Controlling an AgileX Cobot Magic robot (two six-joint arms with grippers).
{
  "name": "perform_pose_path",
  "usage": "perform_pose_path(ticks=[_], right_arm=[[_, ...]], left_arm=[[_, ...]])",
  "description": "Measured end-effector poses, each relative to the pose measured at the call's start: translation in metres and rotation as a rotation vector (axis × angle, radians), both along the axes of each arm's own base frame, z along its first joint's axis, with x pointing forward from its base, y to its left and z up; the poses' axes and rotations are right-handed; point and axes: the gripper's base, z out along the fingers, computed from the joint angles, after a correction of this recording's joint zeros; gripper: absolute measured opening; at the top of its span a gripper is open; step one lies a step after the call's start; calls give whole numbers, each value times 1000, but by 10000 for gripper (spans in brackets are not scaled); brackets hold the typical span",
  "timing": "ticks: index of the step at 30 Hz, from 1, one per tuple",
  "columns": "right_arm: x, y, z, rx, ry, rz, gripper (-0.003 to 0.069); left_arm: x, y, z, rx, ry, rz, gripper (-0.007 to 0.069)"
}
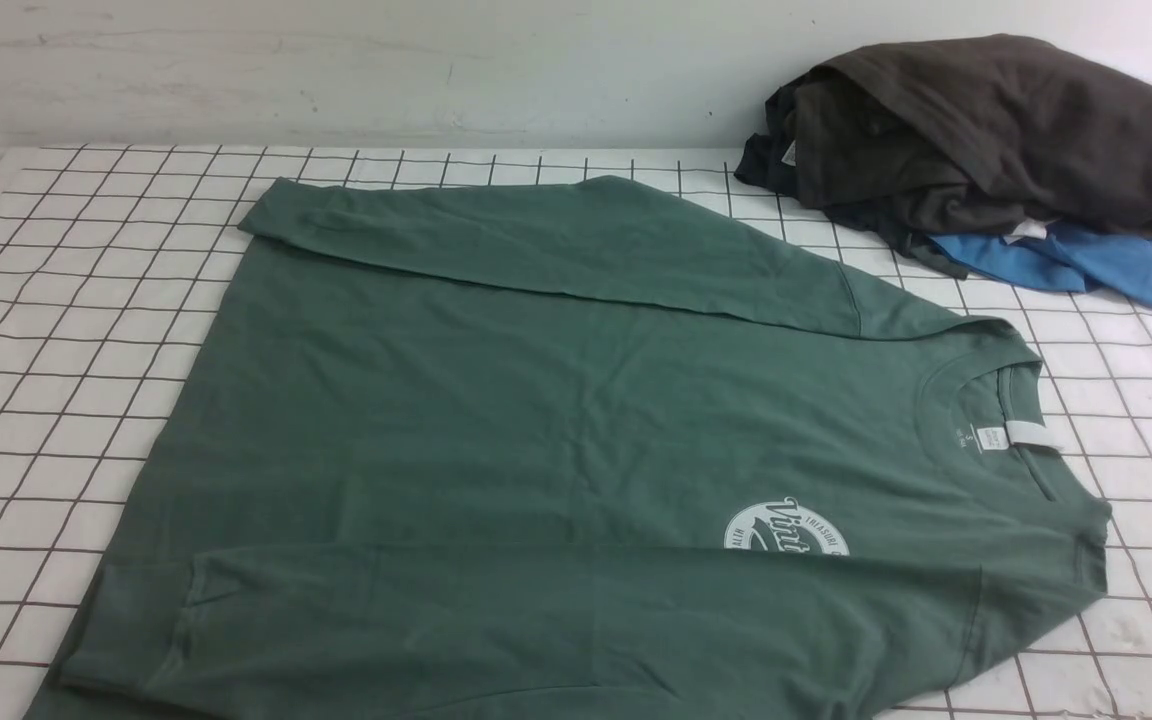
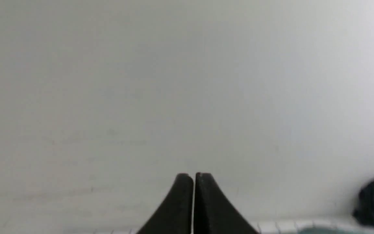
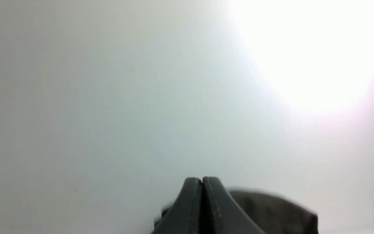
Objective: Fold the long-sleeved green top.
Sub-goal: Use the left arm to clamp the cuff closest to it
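I have the large, muted green long-sleeved top [image 1: 536,420], a cotton crew-neck, lying flat on the white cloth [image 1: 66,300] ruled with thin dark grid lines that covers the table. It fills the middle of the surface and runs off the near edge of the front view. Its collar points right and its hem lies to the left.

The far sleeve [image 1: 556,245] is laid across the body along the far side, with its cuff towards the far left. The near sleeve [image 1: 536,620] lies across the body along the near side and covers the lower part of the round white script logo [image 1: 786,530] on the chest. The small white neck label [image 1: 1031,435] shows inside the collar.

At the far right, clear of the top, a heap of dark grey-brown garments [image 1: 986,130] sits against the pale wall [image 1: 336,70]. A bright blue garment [image 1: 1066,262] sticks out from under its near side.

From its wrist camera, my left gripper [image 2: 193,177] has its two black fingers pressed together with nothing between them. It faces the wall, with a strip of the grid cloth below. My right gripper [image 3: 202,180] is likewise pressed together and empty. A blurred dark garment lies beyond it.
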Motion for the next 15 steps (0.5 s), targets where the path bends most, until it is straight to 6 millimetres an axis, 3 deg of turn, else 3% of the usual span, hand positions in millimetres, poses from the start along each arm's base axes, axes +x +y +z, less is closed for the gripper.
perform_pose_path(ticks=[5, 8, 9, 10, 12, 13, 14, 15], right_arm=[[-9, 1, 16, -9, -169, 9, -14], [-13, 1, 49, -10, -192, 7, -14], [-11, 1, 52, -9, -175, 7, -14], [-9, 1, 81, -15, -144, 2, -14], [5, 0, 107, -27, -21, -9, -14], [10, -1, 108, -28, 23, -12, -14], [26, -2, 119, -30, 146, -22, -14], [27, -3, 123, -30, 155, -24, -14]], left_arm=[[-11, 3, 24, -131, -223, -36, -7], [-16, 3, 66, -131, -242, -49, -7], [-18, 2, 74, -123, -245, -48, -7], [-13, 1, 104, -67, -196, -29, -7], [0, -1, 136, 28, -114, 2, -7], [1, -2, 141, 45, -107, 8, -7], [21, -4, 153, 97, -7, 13, -7], [24, -4, 155, 101, 8, 12, -7]])
